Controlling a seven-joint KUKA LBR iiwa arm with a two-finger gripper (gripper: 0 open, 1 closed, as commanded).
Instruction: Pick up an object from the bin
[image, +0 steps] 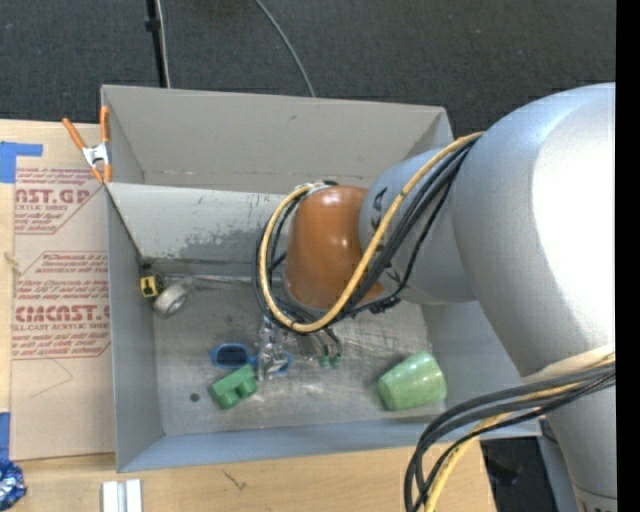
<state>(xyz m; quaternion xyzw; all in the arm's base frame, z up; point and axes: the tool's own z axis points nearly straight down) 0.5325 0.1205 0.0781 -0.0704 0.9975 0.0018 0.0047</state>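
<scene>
Gripper (272, 358): one, low over the bin floor, left of centre, beneath the orange cover (322, 245). Whether it is apart or together cannot be told.

Nearest items:
- Green block (233, 386): one, just beside the gripper at its lower left.
- Blue oval piece (230, 354): one, just left of the gripper.

Further out:
- Pale green cup (411, 381): one, toward the front right, well apart from the gripper.
- Grey round piece (170, 298) and yellow piece (149, 286): one each, close together at the back left corner.

Bin (135, 400): floor bare along the front left wall and between block and cup.
</scene>
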